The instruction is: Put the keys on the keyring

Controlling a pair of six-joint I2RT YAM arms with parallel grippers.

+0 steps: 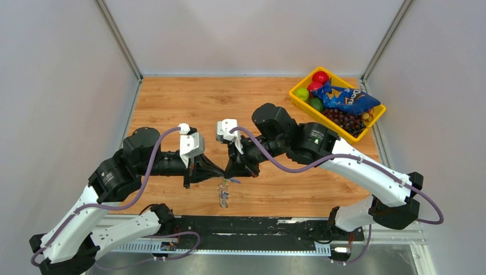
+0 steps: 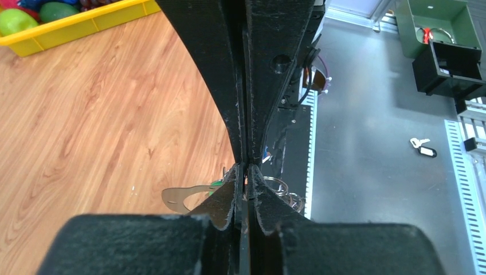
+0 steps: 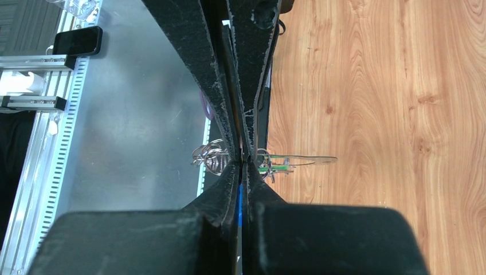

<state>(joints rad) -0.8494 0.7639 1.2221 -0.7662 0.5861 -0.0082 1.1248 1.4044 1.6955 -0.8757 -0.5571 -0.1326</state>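
**Item: keyring and keys, held between two arms over the near middle of the bench**

- Location: left gripper (image 1: pixel 216 172) and right gripper (image 1: pixel 234 172) meet tip to tip above the bench (image 1: pixel 172 103). The keys (image 1: pixel 223 196) dangle just below that meeting point.
- Left jaws: pressed together. The wire coils of the keyring (image 2: pixel 281 190) show on one side of the tips and a green-capped key (image 2: pixel 216 184) on the other. They seem to pinch the ring.
- Right jaws: pressed together, with a blue sliver between them, probably a key cap.
- Condition: whether the green-capped key's hole is threaded onto the ring cannot be told.
- Hazards:
  - Both grips are on tiny metal parts, so any pull apart or twist could slip one free and drop the bundle.
  - The swinging keys could snag the coil.
  - Loosening either grip early would lose the alignment.
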